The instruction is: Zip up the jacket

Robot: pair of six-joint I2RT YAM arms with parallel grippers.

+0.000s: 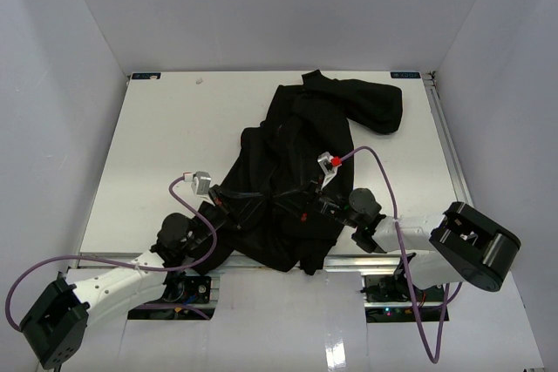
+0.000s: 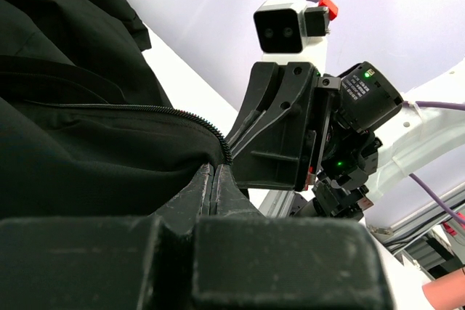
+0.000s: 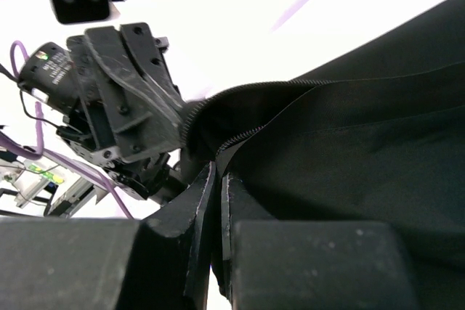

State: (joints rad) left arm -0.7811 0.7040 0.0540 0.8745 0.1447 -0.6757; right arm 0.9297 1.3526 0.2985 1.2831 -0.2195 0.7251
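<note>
With the black jacket [image 1: 296, 154] heaped on the table [image 1: 157, 145] from centre toward 1 o'clock, my left gripper [image 2: 213, 179] and right gripper [image 3: 219, 179] both clench its 6 o'clock hem beside unjoined zipper teeth [image 2: 145, 109], so zipping looks barely begun.

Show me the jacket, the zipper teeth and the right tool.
jacket [image 1: 288, 137], top view, middle of its body fabric.
zipper teeth [image 2: 145, 108], left wrist view, midway along the toothed row.
right tool [image 3: 219, 176], right wrist view, between its fingertips.

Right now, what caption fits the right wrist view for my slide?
Right gripper and left gripper, each shut on the black jacket beside its open zipper.
</note>
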